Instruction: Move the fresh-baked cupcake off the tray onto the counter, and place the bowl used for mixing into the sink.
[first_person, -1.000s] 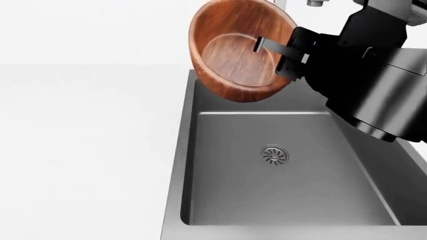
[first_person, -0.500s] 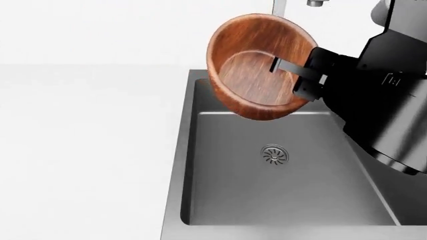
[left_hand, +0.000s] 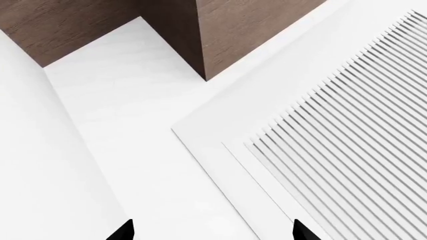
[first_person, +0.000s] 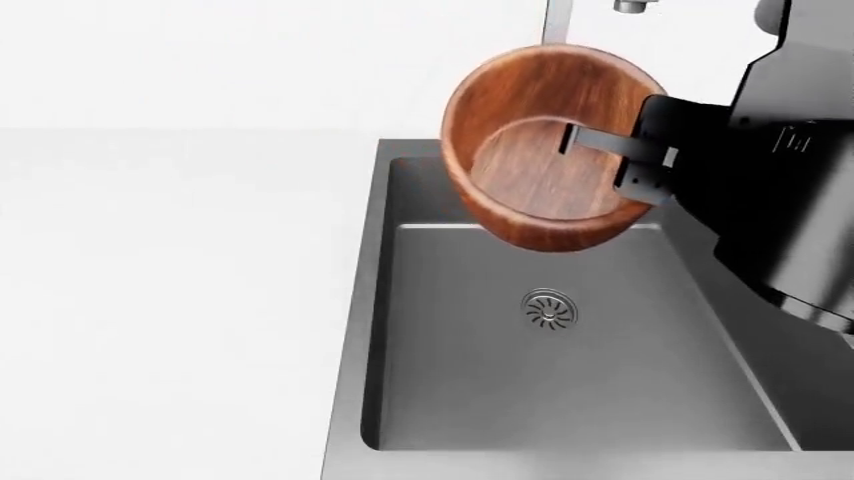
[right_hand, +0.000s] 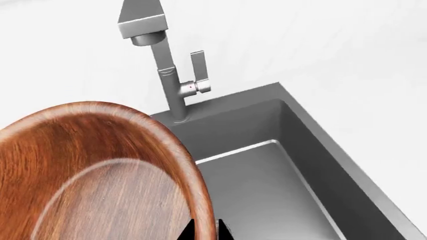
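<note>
Spreading white around the sink (first_person: 441, 400), the bench (first_person: 160, 300) is lying bare. The bowl (first_person: 534, 200) is hanging tilted over the basin's rear, the right jaws (first_person: 627, 165) clamping its rim. The left jaws (left_hand: 212, 231) are gaping wide.

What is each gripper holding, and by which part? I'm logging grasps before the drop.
The right gripper pinches the bowl by its rim, tilted above the sink. The left gripper is open and empty.
</note>
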